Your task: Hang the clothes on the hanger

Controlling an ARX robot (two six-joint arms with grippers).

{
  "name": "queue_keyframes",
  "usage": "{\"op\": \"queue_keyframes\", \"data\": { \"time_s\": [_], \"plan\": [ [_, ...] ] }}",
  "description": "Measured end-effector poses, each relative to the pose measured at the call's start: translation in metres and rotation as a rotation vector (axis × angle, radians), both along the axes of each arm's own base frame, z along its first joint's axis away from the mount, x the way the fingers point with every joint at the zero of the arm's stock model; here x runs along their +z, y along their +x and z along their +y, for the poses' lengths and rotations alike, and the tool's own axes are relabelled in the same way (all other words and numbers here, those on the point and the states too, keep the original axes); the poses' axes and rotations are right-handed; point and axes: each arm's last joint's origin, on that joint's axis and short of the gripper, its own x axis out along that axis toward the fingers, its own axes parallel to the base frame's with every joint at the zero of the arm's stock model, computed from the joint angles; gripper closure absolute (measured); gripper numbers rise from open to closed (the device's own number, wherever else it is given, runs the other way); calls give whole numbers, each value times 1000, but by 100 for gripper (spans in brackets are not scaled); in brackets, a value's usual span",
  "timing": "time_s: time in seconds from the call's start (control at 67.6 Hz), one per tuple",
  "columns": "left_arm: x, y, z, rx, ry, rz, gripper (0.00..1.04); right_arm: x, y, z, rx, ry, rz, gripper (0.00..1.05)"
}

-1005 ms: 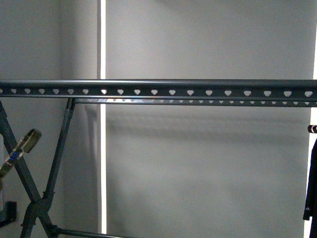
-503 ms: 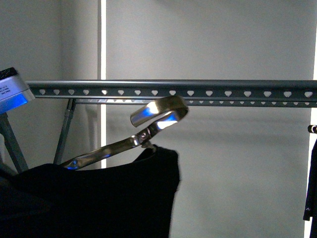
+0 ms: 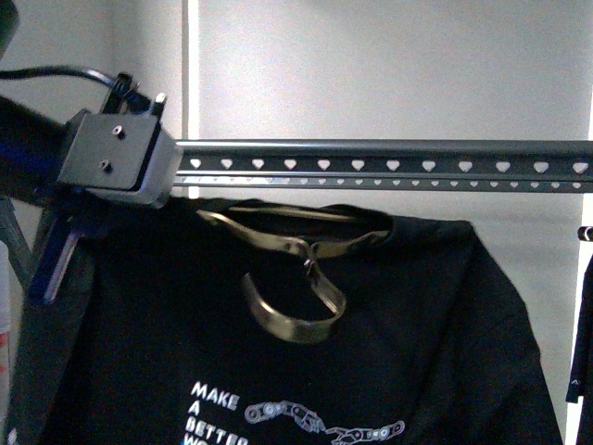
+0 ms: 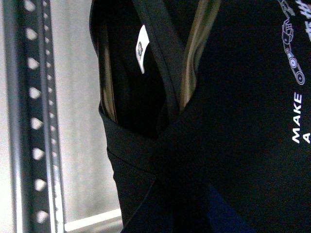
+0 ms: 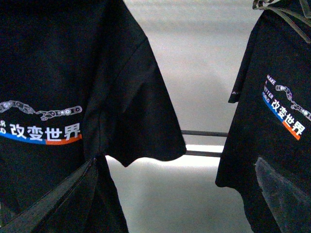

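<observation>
Hanging shirt (image 3: 371, 352) on coat hanger (image 3: 269, 222), held just under rail (image 3: 389, 167) | hook (image 3: 296, 311) flopped down over chest; probably best turned upright, then lifted over rail | left pincer (image 3: 57, 260) at shoulder, grip cannot tell | right pincer (image 5: 175, 165) released, empty | rail bare ahead; dark garment (image 3: 582, 352) at right edge, keep apart

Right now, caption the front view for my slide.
Black printed T-shirt on a brass coat hanger, hook drooping down, beside the left arm, just under the heart-punched rail.
</observation>
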Motion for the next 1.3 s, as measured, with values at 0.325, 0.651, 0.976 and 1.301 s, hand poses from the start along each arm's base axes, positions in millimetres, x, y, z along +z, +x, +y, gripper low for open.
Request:
{"op": "queue_keyframes", "data": {
  "time_s": [0.325,0.651,0.976,1.301],
  "plan": [
    [14,-2,-59,-164,1,-83,100,0,0,0,0,0,0,7],
    [12,5,-75,-172,-42,-105,100,0,0,0,0,0,0,7],
    [12,5,-75,-170,-46,-100,100,-1,0,0,35,7,21,7],
    [12,5,-75,-166,-45,-100,100,62,28,-30,356,-128,12,7]
  ]
}}
